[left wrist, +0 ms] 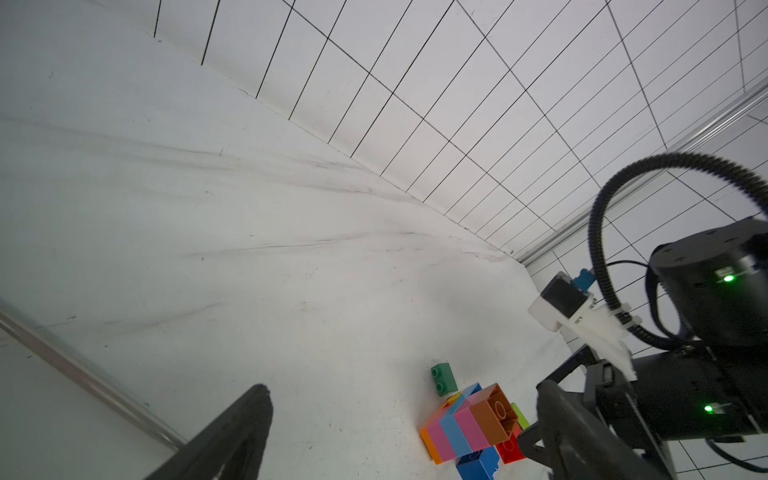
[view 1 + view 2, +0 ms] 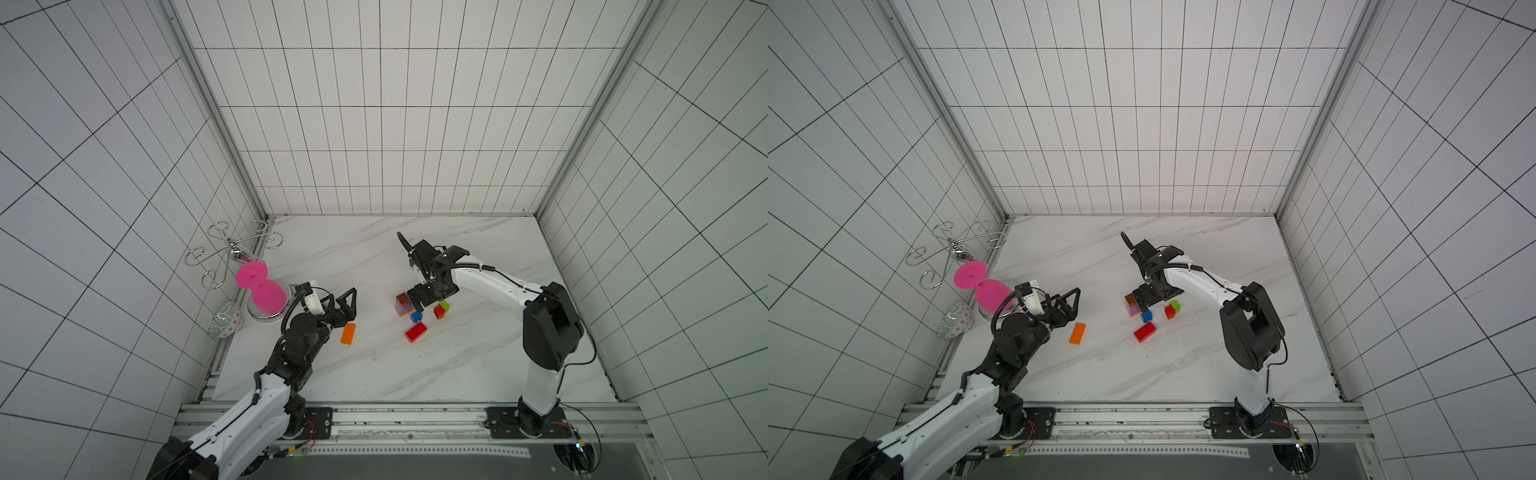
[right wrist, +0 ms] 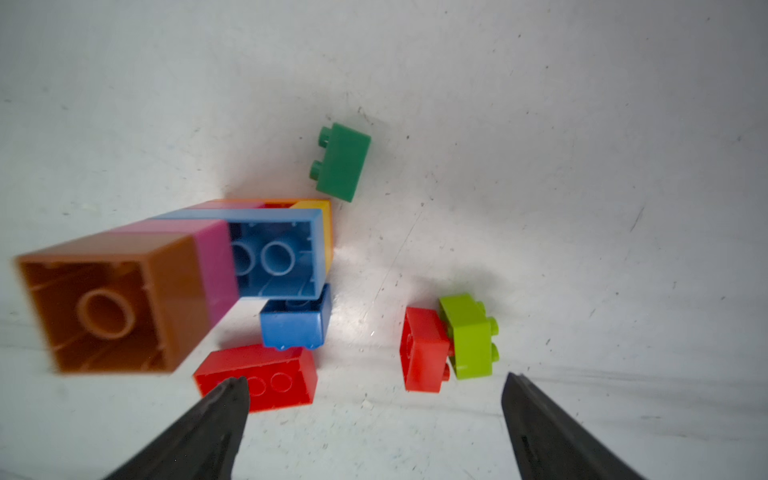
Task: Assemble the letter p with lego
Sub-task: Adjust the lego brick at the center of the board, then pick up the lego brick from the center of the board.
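**Both grippers open; loose bricks lie under the right one**

Clock bearings are read in the top views, with 12 toward the back wall.

- Nearest the rail is the long red upturned brick (image 2: pixel 416 331), flat on the white marbled tabletop (image 2: pixel 478 374). Its long axis runs roughly 2 to 8.
- The flat orange rectangular brick (image 2: pixel 348 333) lies well apart at its 9, with its long axis about 1 to 7.
- The left gripper (image 2: pixel 341 305) has its jaws spread and empty. The orange brick sits just beside it at about 5. This arm is clearly the nearer one for that piece.
- The small blue brick (image 2: pixel 416 317) is just beyond the long red one.
- The small red brick (image 2: pixel 439 311) is joined to a lime-green brick (image 2: pixel 444 306), at 3 of the blue.
- The striped stack of brown, pink, blue and orange bricks (image 2: pixel 404 304) stands with the brown's hollow underside up. It is at about 10 of the blue brick.
- The right gripper (image 3: pixel 372 382) hangs above this cluster with its jaws wide and nothing between them. In the right wrist view, one fingertip overlaps the long red brick's edge. The red-and-lime pair lies just inside the other fingertip.
- Farthest is a dark green small brick (image 3: pixel 340 162), on its side beyond the stack and hidden in the top views.

Judgement: the right arm is nearer for any cluster brick. Its jaw line would need squaring across the chosen brick's short side.
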You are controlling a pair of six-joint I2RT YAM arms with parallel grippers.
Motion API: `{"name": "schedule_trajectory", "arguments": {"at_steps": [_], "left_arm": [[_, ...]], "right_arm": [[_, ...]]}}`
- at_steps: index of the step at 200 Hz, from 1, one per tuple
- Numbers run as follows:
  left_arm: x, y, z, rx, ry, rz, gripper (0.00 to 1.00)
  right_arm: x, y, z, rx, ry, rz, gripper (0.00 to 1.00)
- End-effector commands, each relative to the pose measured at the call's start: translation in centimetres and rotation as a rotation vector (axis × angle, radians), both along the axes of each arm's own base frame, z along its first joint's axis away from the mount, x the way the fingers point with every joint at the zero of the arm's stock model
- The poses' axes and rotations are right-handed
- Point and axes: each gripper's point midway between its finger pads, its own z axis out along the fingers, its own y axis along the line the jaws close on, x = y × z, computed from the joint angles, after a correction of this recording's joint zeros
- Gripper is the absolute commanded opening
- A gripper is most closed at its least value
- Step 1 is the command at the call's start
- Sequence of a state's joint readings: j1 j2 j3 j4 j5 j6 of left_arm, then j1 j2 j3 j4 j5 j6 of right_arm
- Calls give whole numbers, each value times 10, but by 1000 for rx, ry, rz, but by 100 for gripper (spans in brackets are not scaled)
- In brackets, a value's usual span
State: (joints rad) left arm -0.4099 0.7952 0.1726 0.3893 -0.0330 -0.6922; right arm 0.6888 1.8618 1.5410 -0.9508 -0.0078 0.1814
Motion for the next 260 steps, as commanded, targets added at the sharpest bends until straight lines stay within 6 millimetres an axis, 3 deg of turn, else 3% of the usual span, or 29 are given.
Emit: {"name": "schedule_trajectory", "arguments": {"at_steps": [1, 12, 64, 98, 144, 186, 207, 235, 260], "left_arm": [[8, -3, 0, -2, 17, 0, 98], [10, -7, -4, 1, 40, -16, 98], [15, -13, -10, 6, 72, -37, 98], [15, -13, -10, 7, 73, -38, 98], [15, -13, -7, 6, 67, -37, 98], [14, -12, -6, 4, 64, -36, 98], [14, -12, -6, 4, 64, -37, 98], [14, -12, -5, 4, 62, -37, 98], [14, -12, -5, 4, 62, -36, 98]], "right_arm": [[-20, 27, 27, 133, 143, 0, 99], [-22, 38, 29, 153, 198, 11, 98], [-4, 56, 14, 47, 268, 6, 98], [8, 62, -9, -40, 274, 11, 98], [8, 63, -39, -139, 300, 26, 100], [8, 61, -45, -156, 300, 24, 78], [8, 60, -47, -165, 300, 22, 61], [7, 58, -44, -174, 297, 20, 53], [11, 58, -23, -147, 243, 5, 51]]}}
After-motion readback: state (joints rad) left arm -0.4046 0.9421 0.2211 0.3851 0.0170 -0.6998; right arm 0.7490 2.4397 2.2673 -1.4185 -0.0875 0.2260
